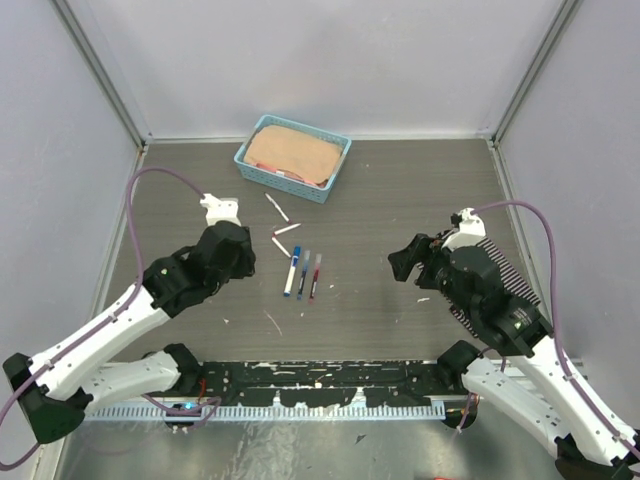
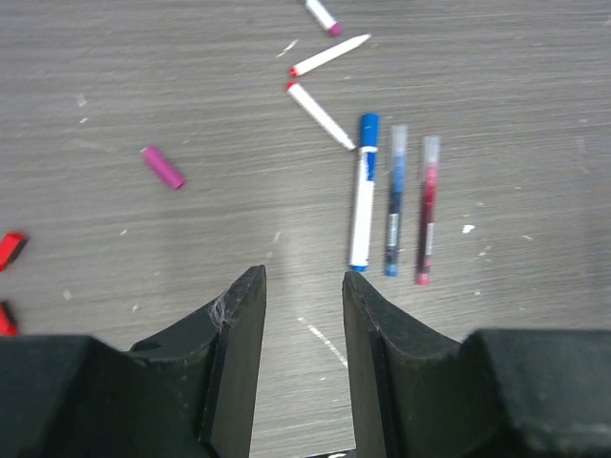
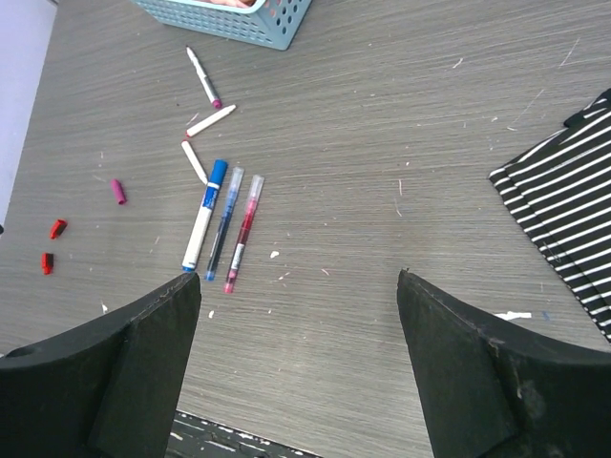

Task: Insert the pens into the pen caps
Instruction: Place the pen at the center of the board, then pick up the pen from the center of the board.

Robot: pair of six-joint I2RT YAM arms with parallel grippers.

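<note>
— Where are the pens?

— Three capped ones lie side by side in the middle of the counter (image 1: 400, 200), nearly parallel: the blue-capped pen (image 1: 292, 271) on the left, then the dark blue pen (image 1: 303, 274), then the maroon pen (image 1: 315, 276).

— And the bare ones?

— Just beyond those, toward the basket (image 1: 280, 183). The magenta-tipped pen (image 3: 203, 76) lies farthest out. The far red-tipped pen (image 2: 329, 54) and the near red-tipped pen (image 2: 320, 114) sit with their red tips close together. The near one's other end stops just beside the blue cap.

— Loose caps?

— The magenta cap (image 2: 162, 167) lies alone, left of the pens. Farther left are a red cap (image 3: 57, 229) and a second red cap (image 3: 47, 262), near each other.

— The pincers?

— The left pincer (image 2: 304, 277) hangs over bare counter to the left of the capped pens, its jaws apart with nothing between them. The right pincer (image 3: 298, 277) is well off to the right, its jaws spread wide and empty. A striped cloth (image 3: 563, 200) lies on the counter on that side.

— The basket?

— Light blue, at the far side, holding something peach-coloured.
</note>
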